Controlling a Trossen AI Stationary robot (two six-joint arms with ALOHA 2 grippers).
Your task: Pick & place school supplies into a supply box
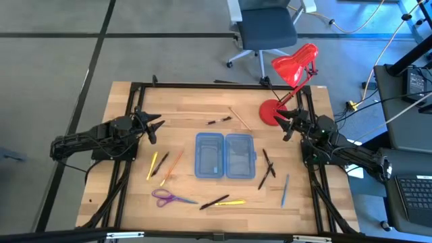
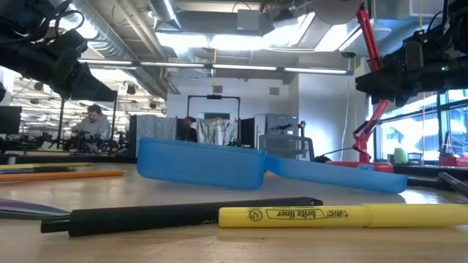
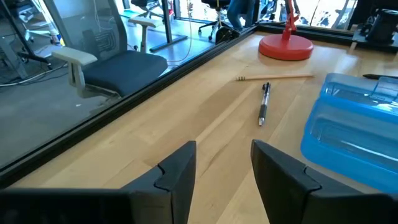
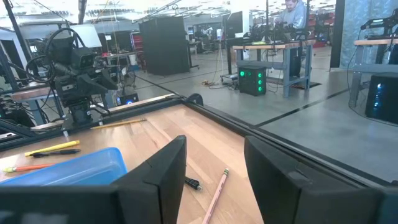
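The translucent blue supply box [image 1: 225,156] lies open on the table's middle, both halves flat; it also shows as the box [image 2: 219,164] in the low view. Pens lie around it: yellow, black and orange ones [image 1: 163,165] to its left, purple scissors [image 1: 165,197], a black pen [image 1: 214,202] and a yellow highlighter [image 1: 231,202] near the front edge, black pens [image 1: 268,169] and a blue pen [image 1: 285,190] to its right, a black pen [image 1: 219,121] and a wood pencil [image 1: 239,118] behind it. My left gripper [image 1: 154,127] hovers open left of the box. My right gripper [image 1: 287,125] hovers open at the right.
A red desk lamp stands with its base [image 1: 272,113] at the far right of the table, close to my right gripper. An office chair [image 1: 266,30] stands beyond the far edge. Bare wood lies between each gripper and the box.
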